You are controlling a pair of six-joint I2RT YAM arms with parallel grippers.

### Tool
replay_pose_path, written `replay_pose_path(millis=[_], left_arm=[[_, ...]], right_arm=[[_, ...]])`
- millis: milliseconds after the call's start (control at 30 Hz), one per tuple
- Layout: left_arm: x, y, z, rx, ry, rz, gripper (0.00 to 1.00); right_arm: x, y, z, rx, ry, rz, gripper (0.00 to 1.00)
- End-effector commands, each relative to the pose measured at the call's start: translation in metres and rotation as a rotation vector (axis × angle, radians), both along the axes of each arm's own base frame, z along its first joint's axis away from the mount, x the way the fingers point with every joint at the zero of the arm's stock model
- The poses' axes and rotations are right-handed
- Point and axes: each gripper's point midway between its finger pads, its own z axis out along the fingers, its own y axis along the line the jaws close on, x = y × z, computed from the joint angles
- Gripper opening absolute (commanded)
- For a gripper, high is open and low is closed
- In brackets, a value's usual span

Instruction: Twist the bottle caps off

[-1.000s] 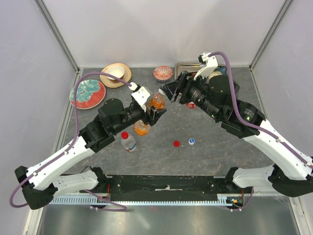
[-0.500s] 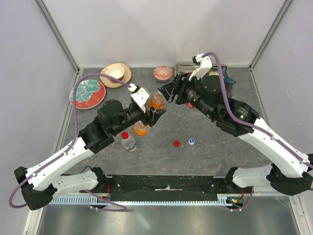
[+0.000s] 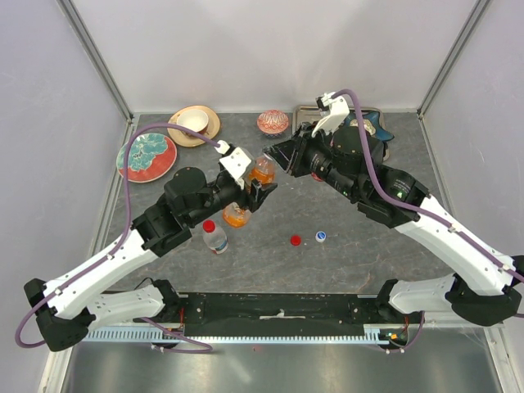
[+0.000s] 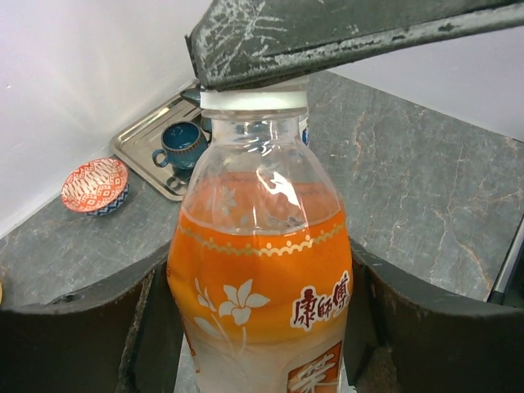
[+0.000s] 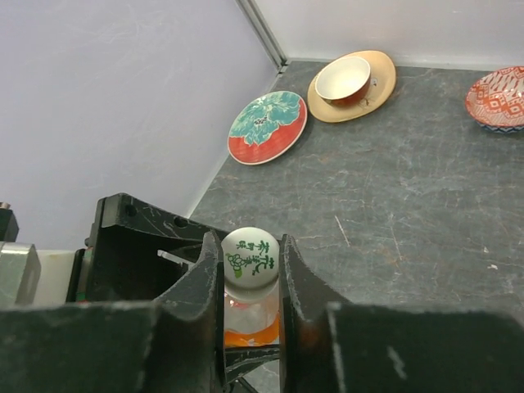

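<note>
Left fingers stand partly open, one on each side of the orange bottle, pressed against its labelled body in a firm hold. Right fingers are pinched tight on the white cap, one on each side. The bottle sits over mid-tabletop, between the two arms. Nearer the bases a red-capped clear bottle stands alone. A loose red cap and a pale cap lie to its right.
</note>
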Motion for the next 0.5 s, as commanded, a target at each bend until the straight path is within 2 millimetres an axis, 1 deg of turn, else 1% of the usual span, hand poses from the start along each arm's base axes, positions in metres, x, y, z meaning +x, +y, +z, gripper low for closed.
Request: replay_pose_path(millis=[0,33,67,133,200,233,267,300,333,367,400,433,467], left_arm=[[-0.003,0.003,0.028,-0.055,-0.091,-0.006,0.40],[-0.005,0.004,0.031,-0.068,-0.093,-0.009,0.40],[-0.013,0.001,0.035,-0.082,-0.101,-0.056,0.40],[-0.021,-0.001,0.042,-0.104,-0.099,-0.095,0.40],[-0.035,-0.006,0.051,-0.123,-0.103,-0.178,0.40],[-0.042,-0.007,0.054,-0.134,-0.092,-0.212,0.40],[-0.055,-0.012,0.056,-0.132,-0.088,-0.298,0.40],[-0.064,-0.014,0.061,-0.134,-0.077,-0.343,0.40],[-0.072,-0.016,0.062,-0.137,-0.057,-0.392,0.40],[-0.089,-0.019,0.064,-0.134,-0.044,-0.495,0.40],[-0.097,-0.021,0.068,-0.135,-0.032,-0.548,0.40],[-0.107,-0.021,0.070,-0.145,0.006,-0.602,0.40],[-0.123,-0.020,0.071,-0.143,0.024,-0.704,0.40]], right_arm=[[-0.005,0.001,0.001,0.003,-0.013,0.031,0.01],[-0.007,0.002,0.001,-0.007,-0.026,0.050,0.00],[-0.010,0.003,0.002,-0.011,-0.031,0.066,0.00],[-0.017,0.004,0.005,-0.020,-0.057,0.112,0.00],[-0.024,0.005,0.010,-0.031,-0.085,0.158,0.00],[-0.033,0.007,0.015,-0.027,-0.103,0.212,0.00],[-0.037,0.006,0.018,-0.041,-0.135,0.244,0.00],[-0.041,0.005,0.021,-0.043,-0.150,0.263,0.00],[-0.057,0.008,0.027,-0.032,-0.176,0.355,0.00],[-0.063,0.007,0.030,-0.046,-0.209,0.394,0.00],[-0.069,0.007,0.033,-0.046,-0.230,0.431,0.00],[-0.086,0.007,0.039,-0.035,-0.261,0.512,0.00],[-0.095,0.006,0.041,-0.037,-0.286,0.558,0.00]])
